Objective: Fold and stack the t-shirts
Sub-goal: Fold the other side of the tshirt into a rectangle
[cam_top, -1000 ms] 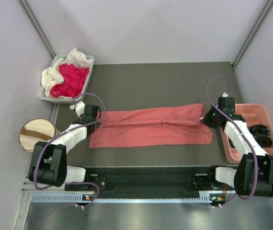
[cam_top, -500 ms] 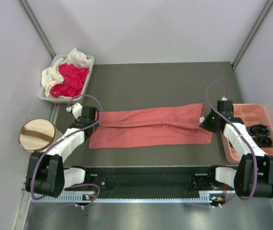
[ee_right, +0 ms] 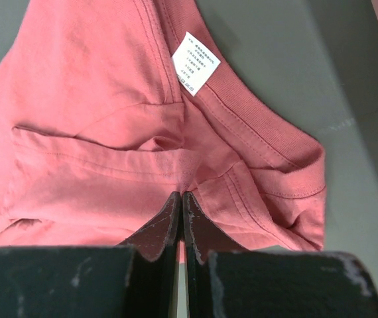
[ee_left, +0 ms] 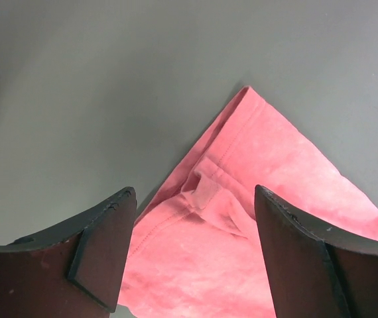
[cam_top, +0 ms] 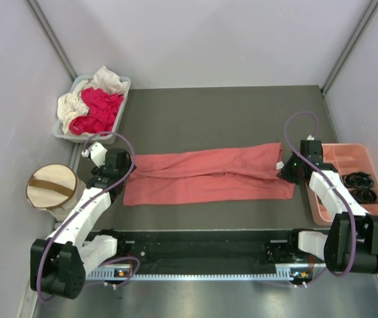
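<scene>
A salmon-pink t-shirt (cam_top: 209, 173) lies folded into a long band across the dark table. Its left corner (ee_left: 242, 152) lies flat under my left gripper (ee_left: 194, 199), which is open and holds nothing. In the top view this left gripper (cam_top: 119, 163) hovers at the shirt's left end. My right gripper (ee_right: 181, 195) is shut, pinching a puckered fold of the shirt just below the collar and the white neck label (ee_right: 195, 63). In the top view the right gripper (cam_top: 287, 171) sits at the shirt's right end. A magenta-red t-shirt (cam_top: 99, 109) and a cream-white one (cam_top: 73, 106) are heaped in a grey bin.
The grey bin (cam_top: 126, 83) stands at the back left. A cream drum-shaped fabric bin (cam_top: 51, 185) with a brown strap is at the left edge. A pink plastic tray (cam_top: 348, 149) holding dark items lies at the right, close to my right arm.
My left gripper has opened, let go of the shirt's left end and risen above it. The right gripper stays shut on the shirt, hardly moved.
</scene>
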